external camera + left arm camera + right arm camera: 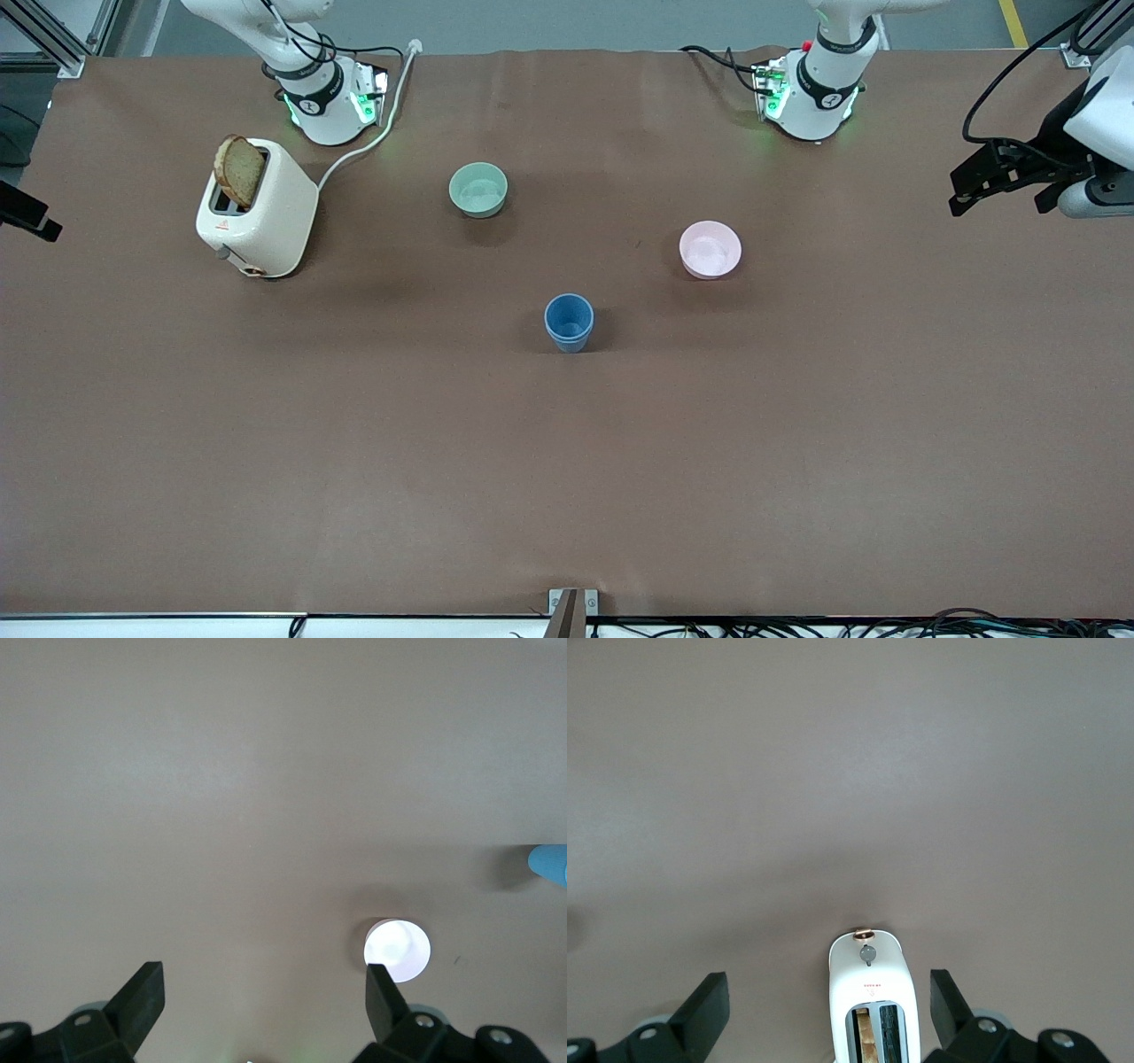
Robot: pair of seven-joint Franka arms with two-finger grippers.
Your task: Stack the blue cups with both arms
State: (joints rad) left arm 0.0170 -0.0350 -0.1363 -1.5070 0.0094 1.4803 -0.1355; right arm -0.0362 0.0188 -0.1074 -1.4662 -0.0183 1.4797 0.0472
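Front view, blue cups (569, 322) nested mid-table, both tools spread wide

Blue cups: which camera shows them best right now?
The front view. The blue cups stand upright mid-table, already nested, nearer the front camera than the pink bowl, both rims visible. The left wrist view catches only a blue sliver at its edge; the right wrist view shows none, just the toaster.
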